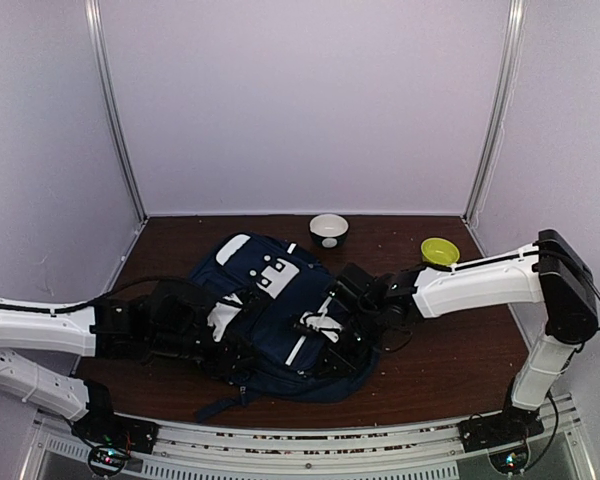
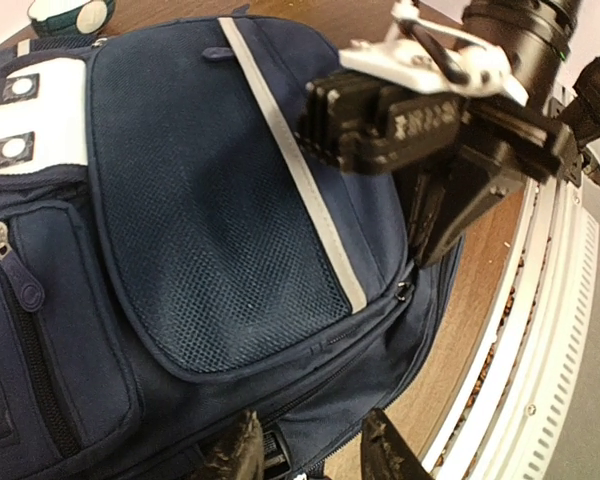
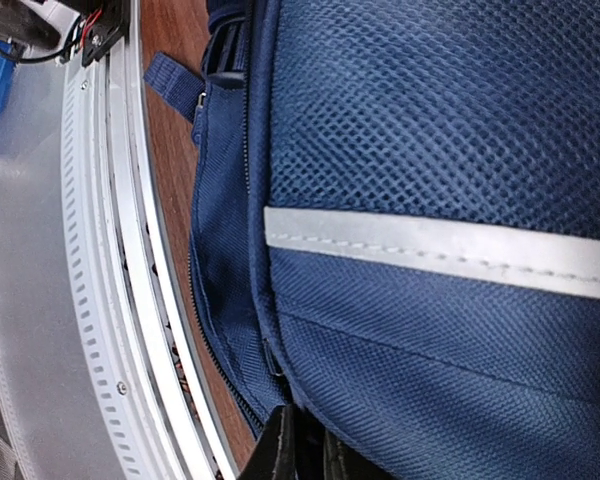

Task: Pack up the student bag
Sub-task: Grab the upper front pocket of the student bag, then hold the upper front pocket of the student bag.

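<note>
**Bag lies flat, both pincers at its near edge**

From above, the bag [image 1: 270, 300] lies on its back in the middle of the brown table [image 1: 460, 350]. The left pincer [image 1: 218, 350] is at its lower left side and the right pincer [image 1: 328, 338] at its lower right. A white bowl [image 1: 328, 230] and a yellow-green bowl [image 1: 440, 250] stand behind it, apart from it.

In the left wrist view, the fingers [image 2: 242, 455] stand apart at the bottom of the frame with the bag's edge and a dark buckle between them. I cannot tell if they squeeze it. The front pocket is fine mesh, rounded, with a smooth pale stripe.

In the right wrist view, the fingertips [image 3: 280, 450] are almost together and seem to nip the thick woven seam beside the zip, close to the perforated metal rail [image 3: 110, 300].

The risk, I think, is that such a thin pinch on soft cloth slips off. A pull may also drag the whole limp bag toward the rail instead of opening it.
</note>
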